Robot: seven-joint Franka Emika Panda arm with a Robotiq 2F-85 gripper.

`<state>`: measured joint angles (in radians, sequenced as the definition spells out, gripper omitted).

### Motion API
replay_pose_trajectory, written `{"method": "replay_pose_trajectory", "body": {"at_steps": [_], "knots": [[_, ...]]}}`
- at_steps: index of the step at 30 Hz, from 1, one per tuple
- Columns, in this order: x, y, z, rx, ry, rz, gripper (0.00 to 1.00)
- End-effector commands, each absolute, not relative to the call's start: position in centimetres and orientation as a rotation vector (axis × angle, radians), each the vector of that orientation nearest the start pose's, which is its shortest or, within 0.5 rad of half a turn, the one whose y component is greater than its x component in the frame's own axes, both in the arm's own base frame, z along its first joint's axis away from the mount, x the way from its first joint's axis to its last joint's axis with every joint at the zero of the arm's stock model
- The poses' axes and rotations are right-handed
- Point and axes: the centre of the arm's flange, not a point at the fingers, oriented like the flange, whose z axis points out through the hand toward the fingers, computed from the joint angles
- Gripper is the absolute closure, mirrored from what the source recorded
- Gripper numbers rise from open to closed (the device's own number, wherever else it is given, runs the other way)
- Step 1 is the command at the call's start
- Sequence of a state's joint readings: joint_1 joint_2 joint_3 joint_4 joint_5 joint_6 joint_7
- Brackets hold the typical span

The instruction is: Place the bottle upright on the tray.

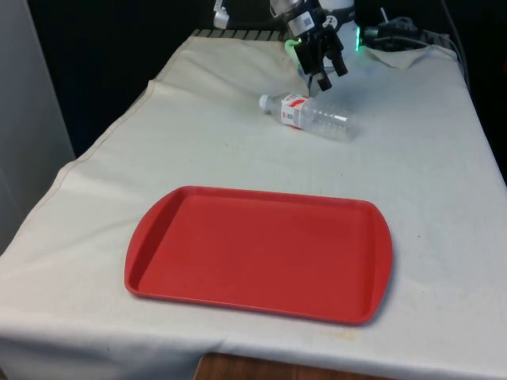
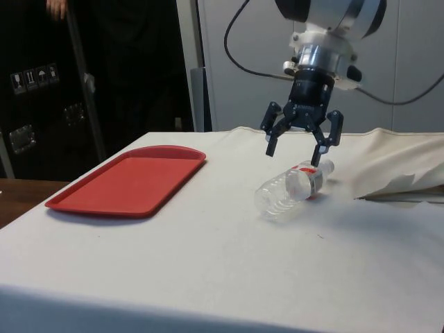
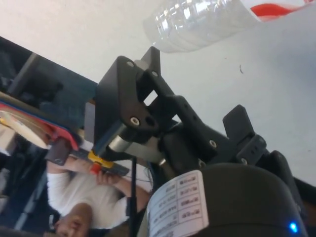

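My hand hangs released, fingers spread, just above the bottle, which lies on its side on the table well apart from the red tray, bare cloth between them. From the side, my hand hovers over the bottle's red label, its print unreadable. At the wrist, the bottle is cut off; a person's sleeve shows.
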<state>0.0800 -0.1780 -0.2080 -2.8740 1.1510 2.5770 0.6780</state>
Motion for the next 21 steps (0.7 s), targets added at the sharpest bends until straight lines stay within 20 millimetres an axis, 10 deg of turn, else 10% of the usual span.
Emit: {"method": "replay_pose_trajectory", "body": {"at_steps": [1,21], "knots": [[32.6,-5.7,22.5,-1.561,2.059,0.356,0.0],[30.6,-9.1,18.7,-1.534,2.003,0.401,0.0]]}}
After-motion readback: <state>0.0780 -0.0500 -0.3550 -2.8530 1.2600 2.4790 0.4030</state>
